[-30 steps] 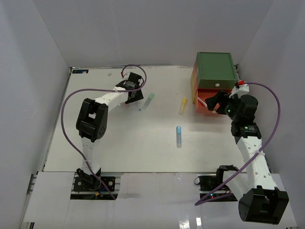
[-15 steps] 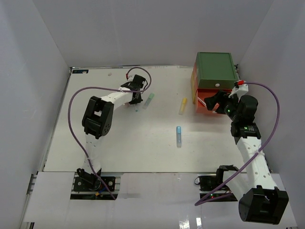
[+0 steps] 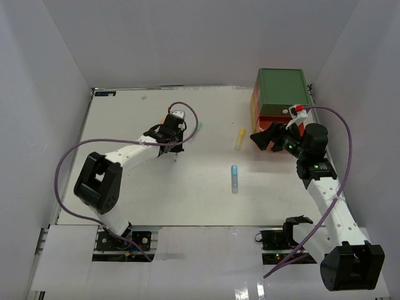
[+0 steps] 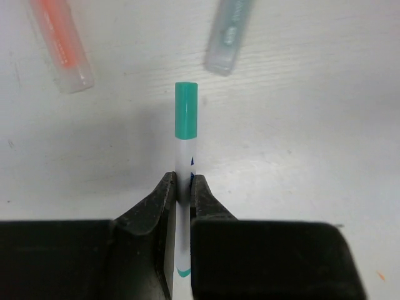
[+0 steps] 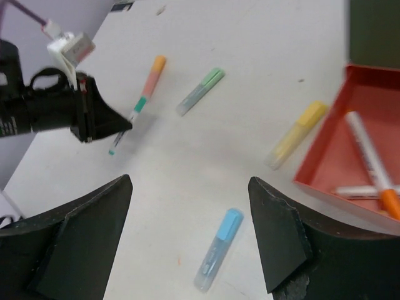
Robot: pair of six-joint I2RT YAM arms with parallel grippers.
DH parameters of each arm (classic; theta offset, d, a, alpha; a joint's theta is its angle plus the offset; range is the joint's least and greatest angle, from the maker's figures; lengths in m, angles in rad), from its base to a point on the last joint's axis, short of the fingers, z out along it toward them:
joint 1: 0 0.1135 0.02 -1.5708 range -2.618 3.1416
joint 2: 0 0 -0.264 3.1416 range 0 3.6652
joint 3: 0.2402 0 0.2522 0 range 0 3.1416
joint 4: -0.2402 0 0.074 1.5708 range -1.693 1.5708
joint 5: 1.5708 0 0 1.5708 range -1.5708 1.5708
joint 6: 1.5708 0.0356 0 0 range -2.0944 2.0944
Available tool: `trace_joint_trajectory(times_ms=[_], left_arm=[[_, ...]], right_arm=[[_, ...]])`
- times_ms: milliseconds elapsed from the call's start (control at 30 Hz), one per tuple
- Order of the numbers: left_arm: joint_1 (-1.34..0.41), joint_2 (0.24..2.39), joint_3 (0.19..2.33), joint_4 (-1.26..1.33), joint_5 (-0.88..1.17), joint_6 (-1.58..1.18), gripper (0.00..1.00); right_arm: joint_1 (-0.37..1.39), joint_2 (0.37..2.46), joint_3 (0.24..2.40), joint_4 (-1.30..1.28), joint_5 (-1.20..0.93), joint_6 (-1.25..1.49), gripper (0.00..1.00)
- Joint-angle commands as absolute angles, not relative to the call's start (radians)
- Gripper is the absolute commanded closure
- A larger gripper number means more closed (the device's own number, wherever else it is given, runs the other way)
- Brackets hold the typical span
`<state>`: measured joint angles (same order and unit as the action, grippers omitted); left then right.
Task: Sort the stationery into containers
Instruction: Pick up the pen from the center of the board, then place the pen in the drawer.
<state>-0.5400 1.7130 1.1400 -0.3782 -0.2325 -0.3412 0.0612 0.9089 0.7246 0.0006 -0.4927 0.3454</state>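
clenching the teal pen [image 4: 186, 119] at centre frame by its lower barrel in the left gripper [image 4: 183, 187], risking it swivelling or slipping loose on the way to the drawers [image 3: 282, 90] at upper right.

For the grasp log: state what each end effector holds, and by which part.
The left end effector is shut on the green-capped pen, gripping its white barrel below the cap. The right end effector is open, holding nothing.

From high behind the arms we look down on the whole flat white table [image 3: 187, 194]. Our left wrist view is very close and our right wrist view is farther. Both show the thin green-capped white pen [image 4: 185, 134].
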Motion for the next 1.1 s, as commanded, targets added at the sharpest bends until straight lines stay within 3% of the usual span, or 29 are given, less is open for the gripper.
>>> trace_joint_trajectory(times_ms=[0,167,367,700,1067], left_arm=[[-0.541,1.505,1.072,-0.249,-0.043,-0.177,0.96],[-0.548,1.298,0.936,-0.164,0.228,0.03,0.94],[-0.555,1.184,0.835,-0.103,0.399,0.139,0.93],[-0.56,1.101,0.784,-0.081,0.43,0.219,0.92],[-0.561,1.089,0.769,-0.075,0.454,0.242,0.91]], right_arm=[[0.159,0.942,0.79,0.044,-0.554,0.386,0.19],[0.353,1.023,0.822,0.125,-0.525,0.458,0.19],[0.531,1.129,0.865,0.21,-0.446,0.525,0.19],[0.666,1.319,0.983,0.226,-0.387,0.557,0.21],[0.687,1.413,1.022,0.248,-0.402,0.564,0.26]])
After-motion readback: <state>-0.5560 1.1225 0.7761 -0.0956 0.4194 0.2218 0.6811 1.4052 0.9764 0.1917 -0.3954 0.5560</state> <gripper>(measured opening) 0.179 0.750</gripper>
